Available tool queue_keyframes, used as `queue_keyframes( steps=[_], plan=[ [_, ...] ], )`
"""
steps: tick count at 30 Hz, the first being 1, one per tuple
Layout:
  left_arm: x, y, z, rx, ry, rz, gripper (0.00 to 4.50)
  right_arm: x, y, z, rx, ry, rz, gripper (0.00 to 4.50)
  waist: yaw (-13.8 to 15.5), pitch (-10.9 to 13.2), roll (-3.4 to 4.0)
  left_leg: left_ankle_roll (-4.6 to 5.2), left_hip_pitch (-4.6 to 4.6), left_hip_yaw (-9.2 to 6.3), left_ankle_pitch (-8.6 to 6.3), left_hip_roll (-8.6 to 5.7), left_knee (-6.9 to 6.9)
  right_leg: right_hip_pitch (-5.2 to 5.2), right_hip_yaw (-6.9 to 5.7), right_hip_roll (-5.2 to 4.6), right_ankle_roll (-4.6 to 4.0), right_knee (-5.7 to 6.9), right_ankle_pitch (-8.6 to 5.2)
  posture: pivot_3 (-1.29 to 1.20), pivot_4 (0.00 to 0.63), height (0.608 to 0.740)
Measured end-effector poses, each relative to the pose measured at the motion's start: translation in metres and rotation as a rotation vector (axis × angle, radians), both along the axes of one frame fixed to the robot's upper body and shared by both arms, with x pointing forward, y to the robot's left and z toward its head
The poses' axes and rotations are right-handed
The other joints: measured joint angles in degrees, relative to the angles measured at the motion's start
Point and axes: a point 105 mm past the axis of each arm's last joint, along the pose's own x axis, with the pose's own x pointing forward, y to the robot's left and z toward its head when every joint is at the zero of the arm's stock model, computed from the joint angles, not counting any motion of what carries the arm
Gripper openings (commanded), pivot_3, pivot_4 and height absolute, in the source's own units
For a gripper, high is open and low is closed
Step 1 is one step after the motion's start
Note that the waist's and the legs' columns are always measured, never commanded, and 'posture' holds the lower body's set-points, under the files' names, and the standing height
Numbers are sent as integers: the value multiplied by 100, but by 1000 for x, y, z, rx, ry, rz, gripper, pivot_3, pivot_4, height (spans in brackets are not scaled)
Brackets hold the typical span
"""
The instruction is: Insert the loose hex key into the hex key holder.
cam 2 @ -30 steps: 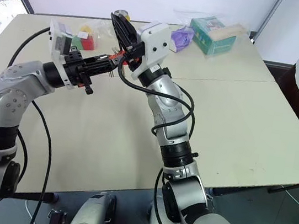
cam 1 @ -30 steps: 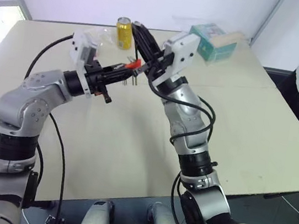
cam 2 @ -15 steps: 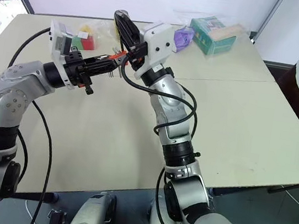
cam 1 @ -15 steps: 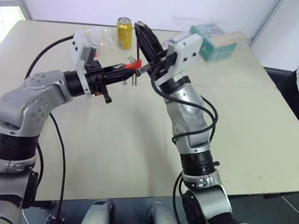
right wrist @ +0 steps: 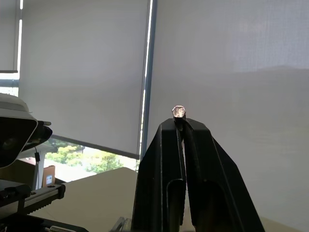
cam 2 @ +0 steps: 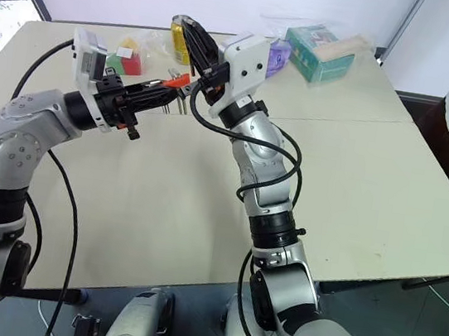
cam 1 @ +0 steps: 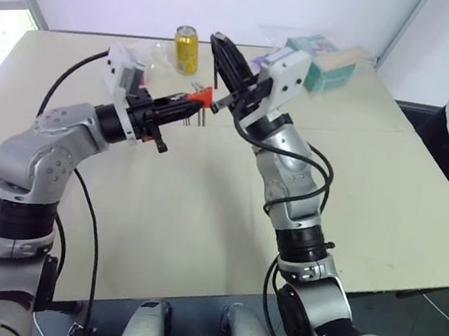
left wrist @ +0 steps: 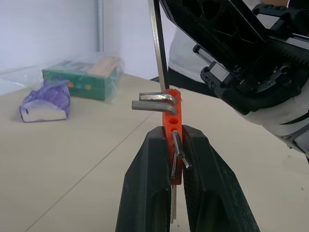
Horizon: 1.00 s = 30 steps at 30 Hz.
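The thin grey L-shaped metal hex key [left wrist: 157, 43] stands with its long arm upright, its lower end at the top edge of the small orange-red plastic holder block [left wrist: 171, 121]; I can't tell whether the tip has entered a hole. My right fingers [right wrist: 179, 126] are closed on the key, whose hexagonal end pokes out at their tips. My left fingers [left wrist: 170, 145] are clamped on the holder, held up above the beige worktop [cam 1: 202, 207], two grey keys already seated in it jutting sideways. The holder sits just left of and below the right fingers, so the coming move, as I judge it, turns on keeping the key's long axis in line with a free hole. A yellow can [cam 1: 186, 48] stands far back.
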Motion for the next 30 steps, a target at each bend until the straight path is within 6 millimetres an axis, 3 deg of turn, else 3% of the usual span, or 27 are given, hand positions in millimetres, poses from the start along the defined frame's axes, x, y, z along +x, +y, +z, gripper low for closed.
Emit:
queue_keyframes(
  steps=[9,30],
  plan=[
    [0,0,0,0,0,0,0,-10,7,22,15,-66,28,63,-1,0,0,0,0,0,0,1,-1,-1,0,0,0,-1,0,0,150,740],
    [1,0,1,-6,0,13,0,-10,10,12,-18,-55,27,63,-1,0,0,0,0,0,0,0,-1,-1,0,0,0,-1,0,0,150,740]
  ],
)
